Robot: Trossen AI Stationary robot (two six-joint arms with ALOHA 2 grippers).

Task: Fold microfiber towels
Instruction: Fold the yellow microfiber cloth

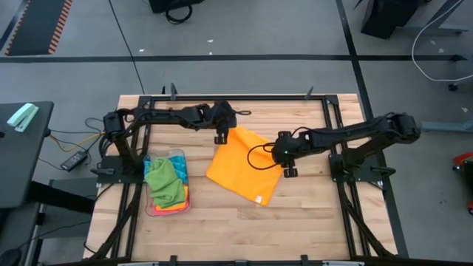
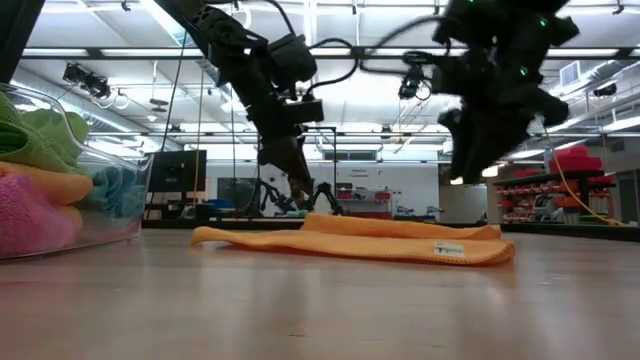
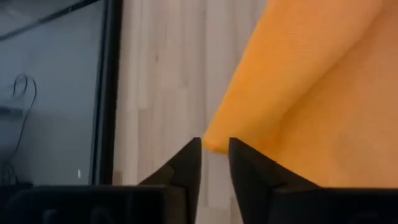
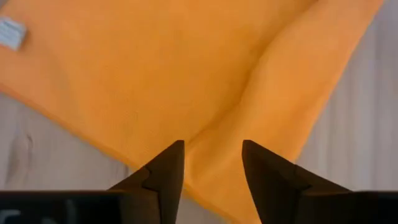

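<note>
Right then, I had both grippers over the orange towel.
It lay flat mid-table, beside the clear tray of other towels. My left gripper hung at its far corner, fingers a little apart. My right gripper hovered over its right edge, fingers apart.

A wooden table carries two things. An orange towel lies spread flat on it, between the two grippers, its far corner just under the left gripper and its right edge below the right gripper. A clear tray of bunched towels sits beyond the left gripper's side.
</note>
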